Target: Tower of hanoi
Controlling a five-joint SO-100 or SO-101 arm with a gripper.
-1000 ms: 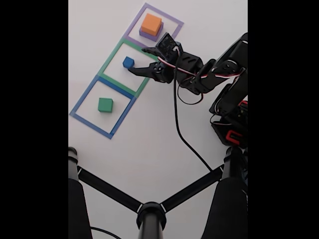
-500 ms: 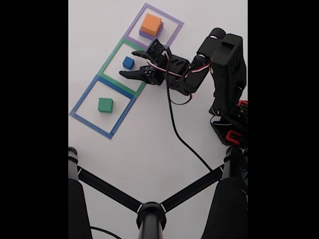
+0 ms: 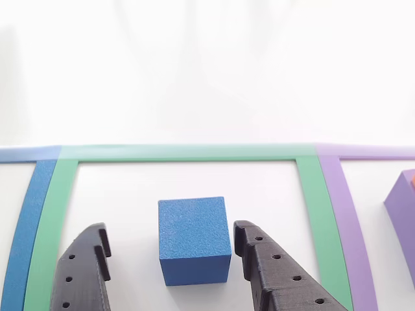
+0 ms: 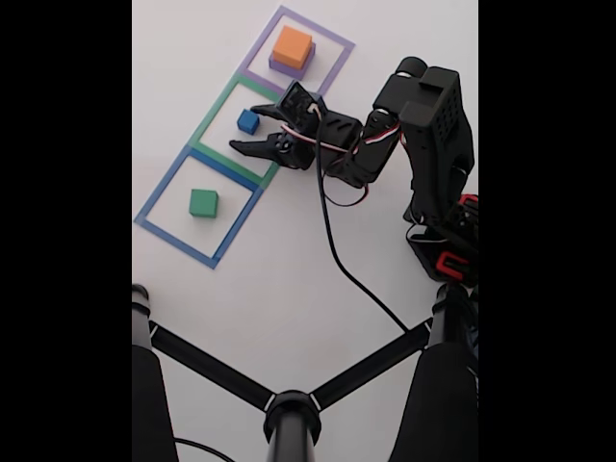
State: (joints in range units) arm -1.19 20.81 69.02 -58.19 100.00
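The small blue cube [image 3: 194,240] sits inside the green tape square [image 3: 188,153]. My gripper [image 3: 169,227] is open, with one black finger [image 3: 84,272] on either side of the cube and a gap on both sides. In the fixed view the blue cube [image 4: 248,121] lies between the spread fingertips of the gripper [image 4: 247,127]. The green block [image 4: 203,202] rests alone in the blue tape square [image 4: 154,197]. The orange block [image 4: 292,46] is stacked on the purple block [image 4: 286,68] in the purple tape square [image 4: 332,43]. The purple block's edge [image 3: 403,210] shows at the right of the other view.
The arm's base [image 4: 448,241] stands at the right of the white table, and a black cable [image 4: 346,269] trails from the wrist across the table. A black stand with three legs [image 4: 291,409] fills the bottom of the fixed view.
The gripper has advanced left, open, from beside the blue cube to straddling it. The arm's upper links have swung up and over towards the squares.
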